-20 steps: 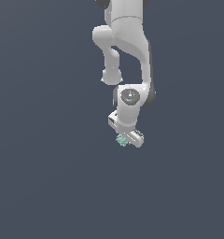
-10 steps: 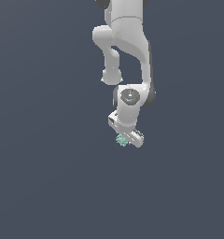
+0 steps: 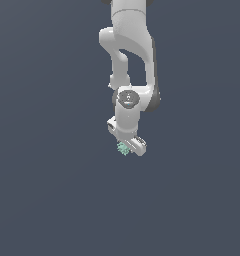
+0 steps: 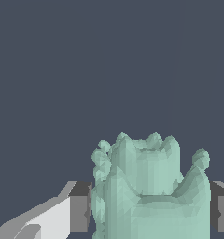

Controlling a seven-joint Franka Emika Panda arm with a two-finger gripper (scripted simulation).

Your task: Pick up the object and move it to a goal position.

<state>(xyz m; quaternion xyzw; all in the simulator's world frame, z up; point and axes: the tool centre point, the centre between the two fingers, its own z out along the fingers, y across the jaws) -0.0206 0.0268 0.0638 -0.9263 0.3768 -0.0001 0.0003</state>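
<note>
Exterior view: the gripper [image 3: 128, 148] of the white Panda arm [image 3: 129, 50] pinches the mint-green object [image 3: 123, 148] for carrying; wrist view: the object [image 4: 151, 191] sits between both dark finger pads [image 4: 79, 207], pressed against its sides.

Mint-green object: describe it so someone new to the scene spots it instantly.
Follow the white arm down to its gripper. The mint-green object sits between the fingers at the tip. It is tiny, lumpy and jagged-edged, the only coloured thing against white robot and plain dark grey.
</note>
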